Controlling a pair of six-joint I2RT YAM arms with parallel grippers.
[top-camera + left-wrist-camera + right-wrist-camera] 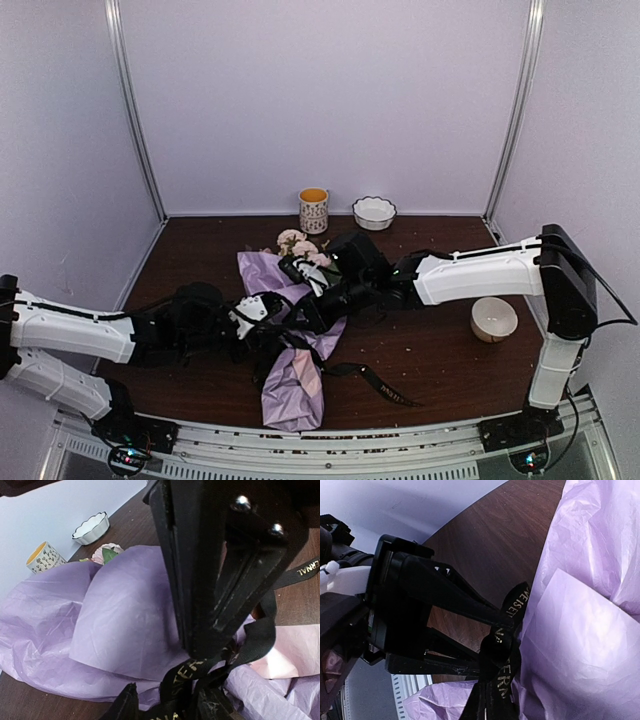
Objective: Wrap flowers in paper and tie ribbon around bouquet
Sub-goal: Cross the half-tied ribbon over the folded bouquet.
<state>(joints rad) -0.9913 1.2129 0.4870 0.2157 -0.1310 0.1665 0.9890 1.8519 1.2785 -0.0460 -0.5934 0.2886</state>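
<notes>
this looks like a robot lab, more exactly a small test booth. plain white walls close the space on three sides, and metal posts join them in the upper left and upper right of the top view. a dark wooden table fills the bottom of the booth. one white and black robot arm stands at the lower left and a second arm at the right, both fixed on a metal rail along the bottom edge. only a few things are on the table: a cup, a white bowl beside it, another bowl at the right, and flowers in purple paper in the centre.
</notes>
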